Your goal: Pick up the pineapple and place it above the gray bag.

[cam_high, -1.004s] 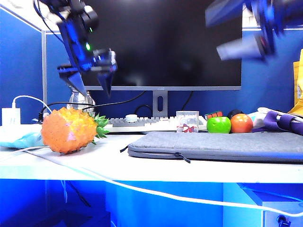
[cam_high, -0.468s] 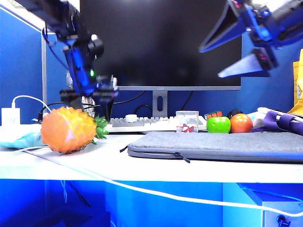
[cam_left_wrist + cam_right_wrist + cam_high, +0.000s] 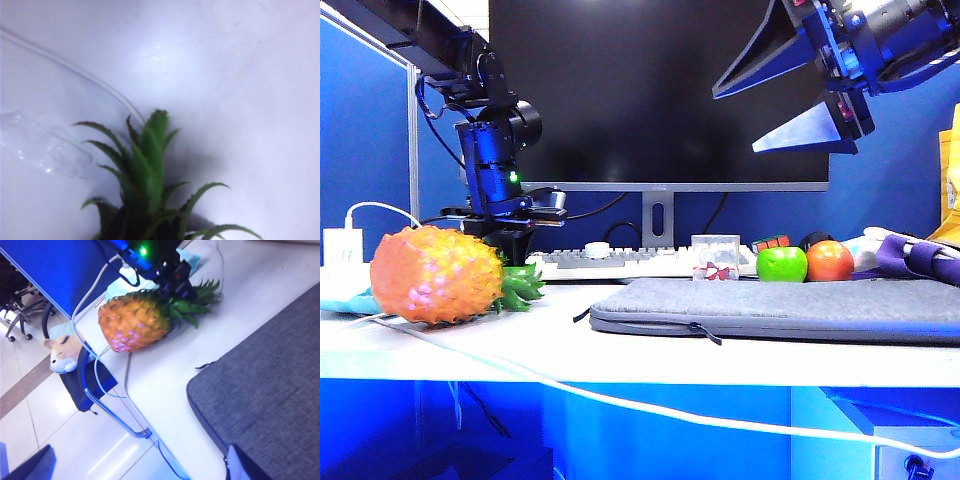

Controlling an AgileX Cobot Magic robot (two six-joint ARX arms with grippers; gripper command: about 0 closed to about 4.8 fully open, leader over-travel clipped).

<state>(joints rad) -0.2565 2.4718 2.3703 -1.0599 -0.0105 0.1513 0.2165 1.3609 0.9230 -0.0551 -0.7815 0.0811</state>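
1 pineapple (image 3: 438, 275) lies on its side on the white table (image 3: 620, 355), left of the 1 gray bag (image 3: 790, 308). The left gripper (image 3: 508, 243) is squeezed on its green leaves (image 3: 150, 185). The right gripper (image 3: 800, 88) hangs high over the bag, its 2 jaws wide apart. 2 apples sit behind the bag: 1 green apple (image 3: 781, 264), 1 red apple (image 3: 830, 261).

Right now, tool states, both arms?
Left tool: closed on the pineapple's leaf crown.
Right tool: open, empty, high above the gray bag.
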